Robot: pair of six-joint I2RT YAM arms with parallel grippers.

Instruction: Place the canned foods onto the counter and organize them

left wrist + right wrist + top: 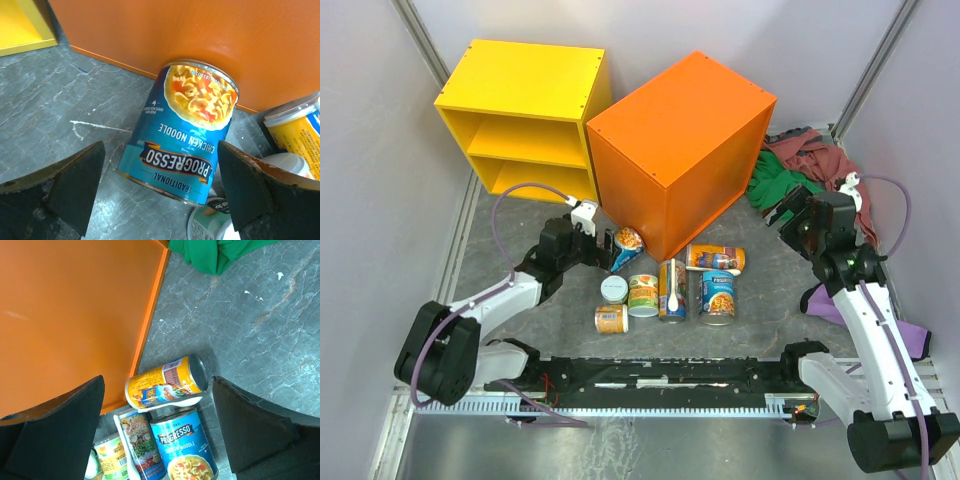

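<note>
Left wrist: how do the left gripper's [161,165] fingers [75,185] stand?
– Spread wide and empty, either side of a blue soup can [185,135] that leans on the counter's [200,40] side wall, touching neither finger.

And the right gripper [159,390]?
– Also wide apart, holding nothing, above a yellow can [165,382] lying on the tabletop [260,330] just beside the counter's base. A second blue can [185,445] and a green cloth [215,252] are near.

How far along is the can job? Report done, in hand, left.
Done: nothing; the counter top is bare. In hand: the open left end effector straddles a blue can lying against the counter, not gripped. The open right end effector holds nothing. Left: all seven cans are on the table.
</note>
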